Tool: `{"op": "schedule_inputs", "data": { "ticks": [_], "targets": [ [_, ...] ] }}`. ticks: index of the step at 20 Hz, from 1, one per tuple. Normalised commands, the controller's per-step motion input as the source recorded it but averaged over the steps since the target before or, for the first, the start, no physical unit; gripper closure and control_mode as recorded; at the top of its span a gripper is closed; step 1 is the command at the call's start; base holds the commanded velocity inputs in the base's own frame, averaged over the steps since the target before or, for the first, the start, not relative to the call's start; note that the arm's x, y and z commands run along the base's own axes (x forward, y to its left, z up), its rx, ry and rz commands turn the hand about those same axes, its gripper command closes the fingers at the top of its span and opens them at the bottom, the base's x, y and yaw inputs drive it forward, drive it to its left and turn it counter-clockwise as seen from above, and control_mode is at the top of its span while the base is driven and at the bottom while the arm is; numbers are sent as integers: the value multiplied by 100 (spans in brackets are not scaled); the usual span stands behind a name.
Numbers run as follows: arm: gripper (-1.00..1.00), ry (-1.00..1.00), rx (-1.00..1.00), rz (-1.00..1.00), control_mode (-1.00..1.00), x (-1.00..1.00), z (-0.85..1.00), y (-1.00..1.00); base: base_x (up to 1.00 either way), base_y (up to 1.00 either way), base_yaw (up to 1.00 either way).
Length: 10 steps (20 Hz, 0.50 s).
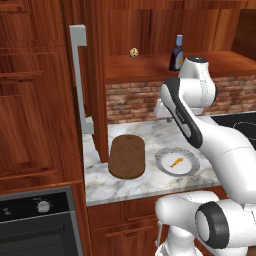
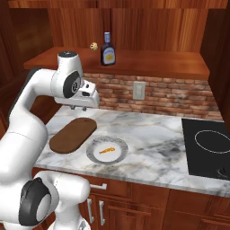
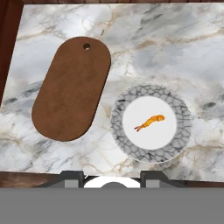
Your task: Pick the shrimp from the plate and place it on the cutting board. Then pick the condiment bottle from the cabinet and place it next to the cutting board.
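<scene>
First step not begun: the shrimp [image 3: 150, 122] lies on the plate [image 3: 151, 154] beside the cutting board [image 3: 72, 89], and the gripper [image 2: 79, 108], empty and partly spread high above, must descend onto it

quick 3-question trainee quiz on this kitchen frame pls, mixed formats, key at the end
1. True or false: the shrimp lies on the cutting board.
2. Where does the condiment bottle stand? A) on the counter B) on the cabinet shelf C) on the plate
3. Fill in: in the hand view, the board's hanging hole is at the end ___ from the tool.

Key
1. False: it lies on the plate's white centre.
2. B, upright, near a small speckled ball.
3. Farthest.
</scene>
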Motion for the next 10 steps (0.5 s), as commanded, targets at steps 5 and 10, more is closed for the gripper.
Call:
{"op": "schedule_inputs", "data": {
  "ticks": [5,10],
  "targets": [
    [-100,0,0,0,-100,-2,-1,0,0,0,0],
    [-100,0,0,0,-100,-9,-7,-3,0,0,0]
  ]
}}
